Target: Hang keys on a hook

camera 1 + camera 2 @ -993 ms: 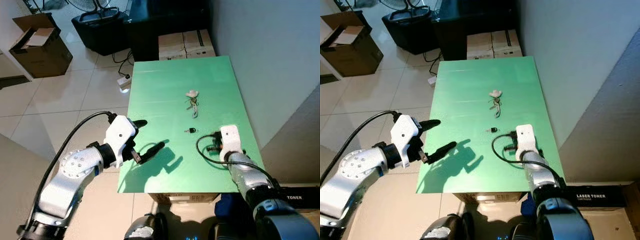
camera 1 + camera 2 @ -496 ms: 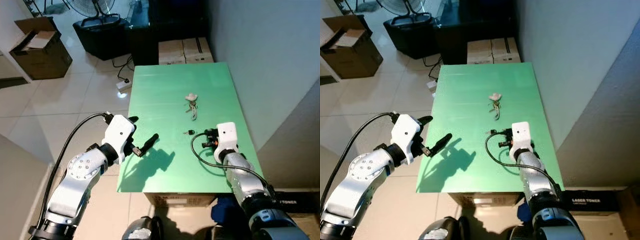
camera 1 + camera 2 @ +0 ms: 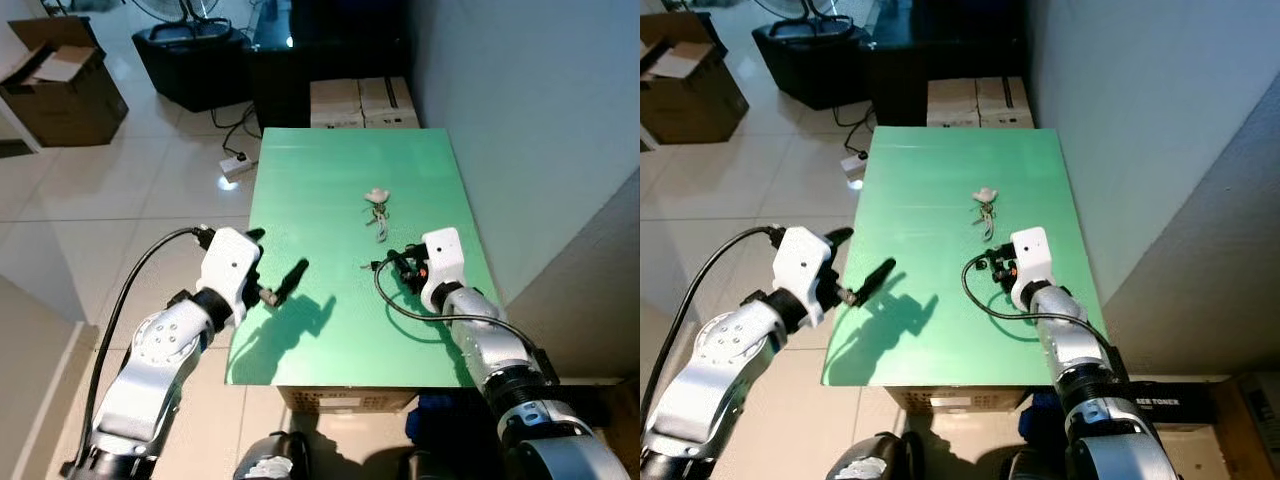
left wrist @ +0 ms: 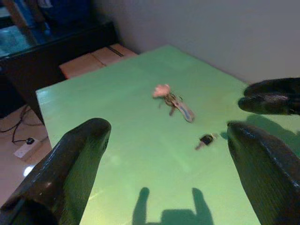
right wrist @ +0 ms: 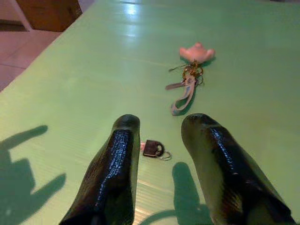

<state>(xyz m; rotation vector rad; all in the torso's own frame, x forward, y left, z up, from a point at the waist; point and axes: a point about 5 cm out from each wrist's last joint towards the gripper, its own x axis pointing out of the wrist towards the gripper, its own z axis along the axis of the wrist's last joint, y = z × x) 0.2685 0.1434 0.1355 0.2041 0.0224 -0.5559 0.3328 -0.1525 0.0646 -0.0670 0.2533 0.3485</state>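
Nearest the robot, the left gripper (image 3: 272,268) hangs over the table's 9 o'clock edge, fingers spread wide and holding nothing. The right gripper (image 3: 398,262) has risen and shifted slightly above the green table (image 3: 340,180) over the last second; its fingers are parted and empty. The right wrist view shows them straddling a small black-headed key lying flat on the surface, apparently not yet touched. This suggests the approach phase is still under way, with no grasp made.

Farther on, at 12 o'clock from the right gripper, lies the key bunch (image 5: 186,83), with a pink fob (image 5: 197,52) at its far end and a pale strap trailing nearward. The wrist views resolve these parts; the head views render them as a small cluster. The head views show cardboard boxes (image 3: 360,101) beyond the table. No hook can be made out.
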